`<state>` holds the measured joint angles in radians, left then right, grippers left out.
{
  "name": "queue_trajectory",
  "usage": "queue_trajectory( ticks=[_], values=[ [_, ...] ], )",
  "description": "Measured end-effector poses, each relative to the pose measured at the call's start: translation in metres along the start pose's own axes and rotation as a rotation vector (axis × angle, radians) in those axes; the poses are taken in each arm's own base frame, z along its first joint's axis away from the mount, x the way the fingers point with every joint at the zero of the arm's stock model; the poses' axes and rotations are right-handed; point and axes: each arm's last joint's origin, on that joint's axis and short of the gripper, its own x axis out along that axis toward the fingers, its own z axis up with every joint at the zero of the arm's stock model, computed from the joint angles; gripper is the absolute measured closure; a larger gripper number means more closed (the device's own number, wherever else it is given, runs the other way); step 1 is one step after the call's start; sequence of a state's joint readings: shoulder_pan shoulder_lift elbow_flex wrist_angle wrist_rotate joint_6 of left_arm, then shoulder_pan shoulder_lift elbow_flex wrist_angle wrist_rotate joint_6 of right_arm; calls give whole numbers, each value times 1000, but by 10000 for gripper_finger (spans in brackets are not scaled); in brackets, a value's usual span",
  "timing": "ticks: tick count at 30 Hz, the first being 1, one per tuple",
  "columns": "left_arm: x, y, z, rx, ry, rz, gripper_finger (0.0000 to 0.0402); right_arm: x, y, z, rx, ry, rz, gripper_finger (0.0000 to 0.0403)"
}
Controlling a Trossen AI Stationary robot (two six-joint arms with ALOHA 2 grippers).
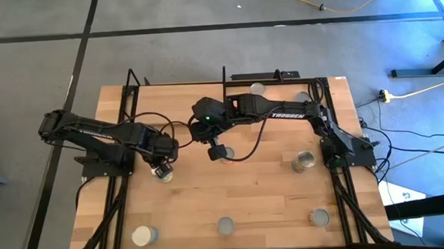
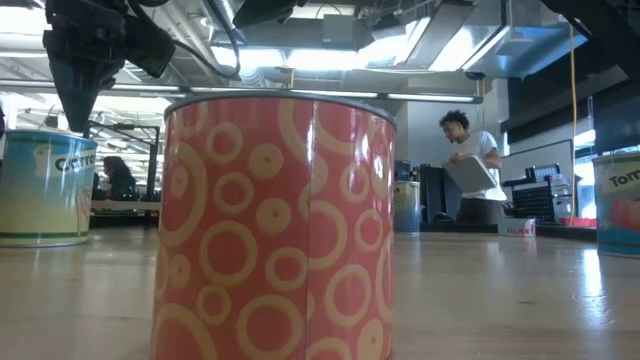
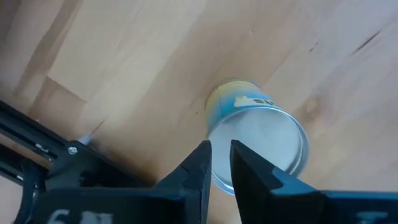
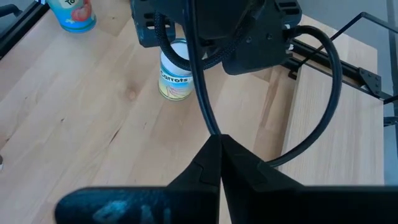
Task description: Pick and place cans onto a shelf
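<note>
A can (image 3: 252, 134) with a yellow and blue label stands upright on its base on the table's left part, also in the right wrist view (image 4: 175, 78) and the low view (image 2: 42, 185). My left gripper (image 1: 161, 170) points straight down over it, and its fingers (image 3: 200, 163) stand a narrow gap apart above the can's rim. My right gripper (image 4: 221, 149) hangs shut over the table's middle (image 1: 217, 151), holding nothing. The shelf (image 4: 333, 106), a light board in black rods, lies at the far left (image 1: 176, 101). My left gripper comes at the can from above, with its fingertips over the rim (image 3: 217, 177) on one side. I cannot tell whether they touch the rim, because the fingers themselves hide that spot.
Other cans stand about: two at the far edge (image 1: 257, 88) (image 1: 304, 98), one at the right (image 1: 305, 162), and three along the near edge (image 1: 145, 236) (image 1: 226, 225) (image 1: 319, 216). The orange-red one (image 2: 280, 225) fills the low view. A person (image 2: 470, 165) stands in the room beyond.
</note>
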<state>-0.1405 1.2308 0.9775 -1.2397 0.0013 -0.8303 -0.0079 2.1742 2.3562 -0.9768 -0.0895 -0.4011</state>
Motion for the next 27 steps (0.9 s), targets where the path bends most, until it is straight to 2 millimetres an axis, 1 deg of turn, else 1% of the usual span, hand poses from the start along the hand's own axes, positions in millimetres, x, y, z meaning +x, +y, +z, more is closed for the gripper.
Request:
queue_trajectory(
  ticks=[5,10,14,27],
  values=[
    [6,-3,3,6,16,32,349,0,0,0,-1,0,0,393],
    [17,-8,8,65,52,75,349,0,0,0,-1,0,0,393],
    [22,-10,10,98,67,92,349,0,0,0,-1,0,0,393],
    [23,-10,11,150,68,95,349,0,0,0,-1,0,0,393]
  ],
)
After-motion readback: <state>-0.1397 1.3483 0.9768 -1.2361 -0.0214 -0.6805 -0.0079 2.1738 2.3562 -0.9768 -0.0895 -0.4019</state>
